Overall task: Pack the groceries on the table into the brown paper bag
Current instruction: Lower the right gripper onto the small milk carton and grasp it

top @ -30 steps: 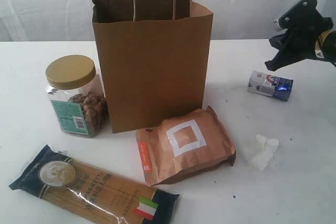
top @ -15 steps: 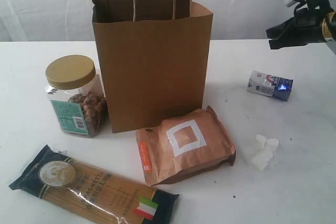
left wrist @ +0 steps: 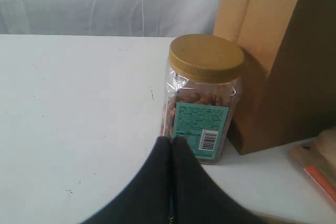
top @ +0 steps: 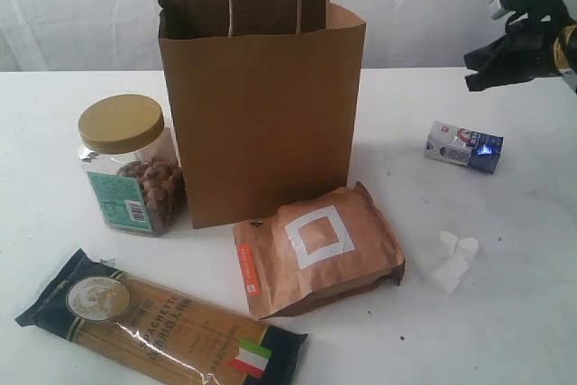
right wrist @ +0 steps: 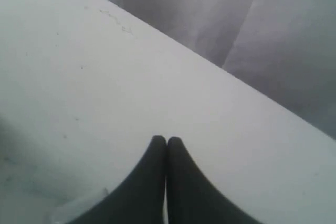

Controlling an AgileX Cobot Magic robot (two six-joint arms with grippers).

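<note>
**Ana:** What did the exterior view give?

**Ben:** The brown paper bag [top: 261,114] stood upright and open-mouthed, mid-width on the tabletop [top: 54,187] and toward its far edge. The nut jar [top: 131,169] stood just beside the bag, on the left-edge side. The copper pouch [top: 315,250] lay flat before the bag, and the spaghetti packet [top: 158,322] lay at the near left corner. Toward the right edge lay the small carton [top: 463,146], with the marshmallows [top: 451,259] nearer the near edge. The right gripper [top: 475,74] hung in the air above the far right part, touching nothing. The left one was out of that view.

**Ana:** And the left wrist view?

**Ben:** It showed what the exterior missed: the left gripper [left wrist: 171,140], jaws pressed together on nothing, pointing at the jar's label. The bag rose behind the jar, and a corner of the pouch peeked in.

**Ana:** The right wrist view?

**Ben:** Only there did the right jaws show plainly: closed tip to tip, empty, over bare tabletop, with a pale curtain [right wrist: 236,19] beyond the edge. Part of a pale item appeared at the lower left.
</note>
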